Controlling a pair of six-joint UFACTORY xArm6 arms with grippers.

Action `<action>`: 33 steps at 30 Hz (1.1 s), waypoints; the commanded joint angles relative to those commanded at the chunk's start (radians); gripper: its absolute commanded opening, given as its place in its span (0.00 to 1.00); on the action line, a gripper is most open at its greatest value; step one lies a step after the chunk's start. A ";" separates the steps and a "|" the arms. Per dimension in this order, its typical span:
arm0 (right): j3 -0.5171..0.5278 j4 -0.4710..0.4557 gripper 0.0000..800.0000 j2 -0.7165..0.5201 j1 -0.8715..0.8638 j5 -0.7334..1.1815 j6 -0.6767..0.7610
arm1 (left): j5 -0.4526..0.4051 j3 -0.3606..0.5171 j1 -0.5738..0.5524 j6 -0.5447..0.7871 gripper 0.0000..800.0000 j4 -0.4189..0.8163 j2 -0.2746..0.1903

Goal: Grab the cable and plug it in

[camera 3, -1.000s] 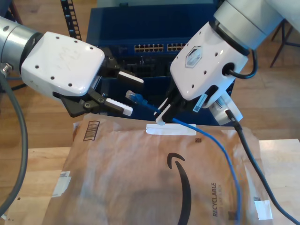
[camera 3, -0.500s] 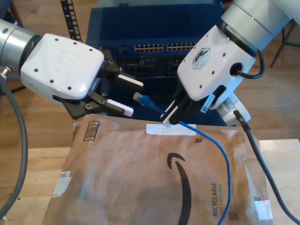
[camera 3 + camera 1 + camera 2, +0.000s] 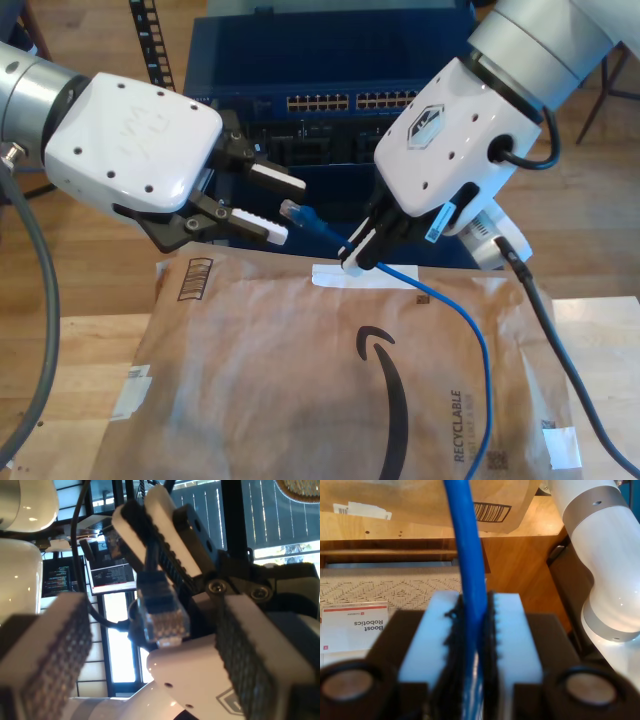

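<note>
Cable (image 3: pixel 478 340) runs blue across the brown paper mailer (image 3: pixel 300 380) on the wooden worktop (image 3: pixel 80 360), then rises to my second end effector (image 3: pixel 362 252), whose white pads (image 3: pixel 512 630) are clamped on it just behind the plug — the second wrist view shows the blue line pinched between them. The short free end points from there toward the exterior view's left, with the connector (image 3: pixel 291 210) held in the air. My first end effector (image 3: pixel 277 207) sits at that side with its fingers (image 3: pixel 60 650) spread apart, and the connector tip lies between them without touching either pad. Behind both stands a dark blue rack (image 3: pixel 340 60) with a row of network ports (image 3: pixel 325 101).
</note>
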 joint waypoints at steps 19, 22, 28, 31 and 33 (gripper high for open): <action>0.000 -0.002 0.00 0.003 0.000 0.000 0.000 | 0.005 0.000 0.002 -0.018 0.26 -0.002 0.000; 0.000 0.000 0.00 0.003 0.000 0.000 0.000 | 0.005 0.000 0.002 -0.021 0.24 -0.002 0.002; -0.003 0.000 0.00 0.003 0.000 0.000 0.000 | 0.006 0.000 0.002 -0.023 0.24 -0.002 0.003; -0.003 0.000 0.00 0.003 0.000 0.000 0.000 | 0.006 0.000 0.002 -0.025 0.23 -0.002 0.003; -0.003 0.000 0.00 0.002 0.000 0.000 0.000 | 0.006 0.000 0.002 -0.026 0.21 -0.002 0.003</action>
